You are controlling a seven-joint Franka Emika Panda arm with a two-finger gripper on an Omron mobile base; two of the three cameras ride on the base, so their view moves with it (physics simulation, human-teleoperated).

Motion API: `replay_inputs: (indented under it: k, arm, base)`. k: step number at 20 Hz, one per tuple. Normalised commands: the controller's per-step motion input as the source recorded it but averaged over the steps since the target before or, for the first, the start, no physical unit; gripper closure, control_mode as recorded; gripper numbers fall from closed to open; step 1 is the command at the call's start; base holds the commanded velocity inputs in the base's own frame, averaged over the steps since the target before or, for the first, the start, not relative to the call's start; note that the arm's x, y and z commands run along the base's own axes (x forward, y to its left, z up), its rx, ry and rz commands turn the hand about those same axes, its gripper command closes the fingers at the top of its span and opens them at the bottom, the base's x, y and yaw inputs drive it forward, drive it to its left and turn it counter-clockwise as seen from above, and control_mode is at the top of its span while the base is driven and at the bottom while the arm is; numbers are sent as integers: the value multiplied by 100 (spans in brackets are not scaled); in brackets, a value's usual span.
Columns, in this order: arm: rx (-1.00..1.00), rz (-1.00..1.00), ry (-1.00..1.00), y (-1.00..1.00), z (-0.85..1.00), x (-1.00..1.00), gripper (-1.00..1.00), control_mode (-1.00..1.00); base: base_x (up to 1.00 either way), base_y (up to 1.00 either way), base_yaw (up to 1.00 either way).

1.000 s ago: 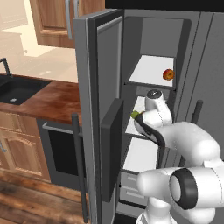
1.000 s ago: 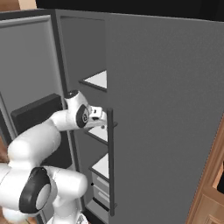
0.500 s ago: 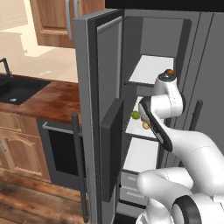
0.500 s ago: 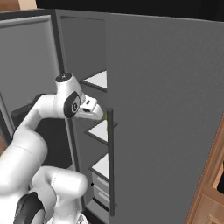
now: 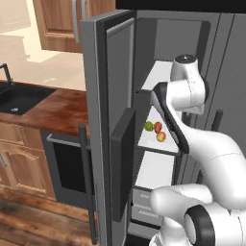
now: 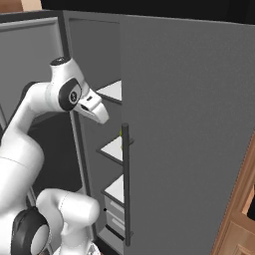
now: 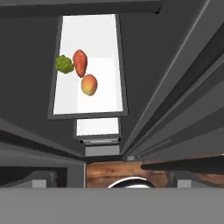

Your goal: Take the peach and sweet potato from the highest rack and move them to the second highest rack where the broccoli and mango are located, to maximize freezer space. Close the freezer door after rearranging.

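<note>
The freezer (image 5: 120,96) stands open. On its second rack (image 7: 105,94) lie three things near the left edge: the broccoli (image 7: 64,64), touching a reddish sweet potato (image 7: 80,62), and a mango (image 7: 89,84) just beside them. The fingers are spread wide, grasping nothing.

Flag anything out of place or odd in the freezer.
Nothing stands out: the broccoli, a reddish piece and an orange-yellow fruit lie tidily on one white rack. The freezer door stands open.
</note>
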Motion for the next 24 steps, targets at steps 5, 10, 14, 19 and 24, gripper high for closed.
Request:
replay_inputs:
  k: [5, 10, 14, 19, 24]
  arm:
    - [-4, -2, 0, 0, 59, 0, -100, -100]
    - [0, -31, -1, -7, 52, 1, -100, -100]
    - [0, -45, -12, -9, 29, 16, -100, -100]
    - [0, -45, -20, -10, 15, 30, -100, -100]
    - [0, -26, -34, -21, 0, 34, -100, -100]
  base:
    - [0, 0, 0]
    - [0, 0, 0]
    - [0, 0, 0]
    - [0, 0, 0]
    - [0, 0, 0]
